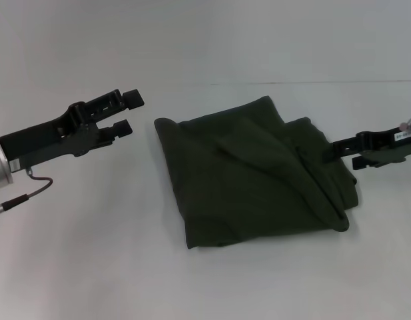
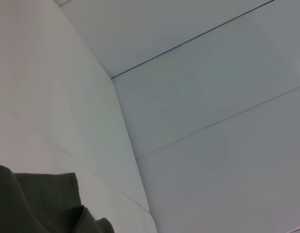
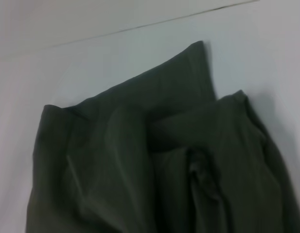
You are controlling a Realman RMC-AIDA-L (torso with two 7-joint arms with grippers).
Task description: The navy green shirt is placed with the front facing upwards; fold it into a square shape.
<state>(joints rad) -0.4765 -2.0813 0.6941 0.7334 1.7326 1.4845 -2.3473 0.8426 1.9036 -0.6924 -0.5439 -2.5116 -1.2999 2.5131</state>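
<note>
The navy green shirt (image 1: 252, 173) lies on the white table as a rough square bundle, several layers thick, with bulky creases along its right side. No print or label shows. My left gripper (image 1: 128, 113) hovers open to the left of the shirt, a short gap from its upper left corner. My right gripper (image 1: 344, 155) is at the shirt's right edge with its fingers apart, their tips just over the cloth. A corner of the shirt (image 2: 38, 204) shows in the left wrist view. The right wrist view shows the folded top layers of the shirt (image 3: 140, 160).
The white table (image 1: 92, 267) runs on around the shirt on all sides. Its far edge meets a pale wall (image 1: 205, 40) behind. A thin grey cable (image 1: 32, 187) hangs under my left arm.
</note>
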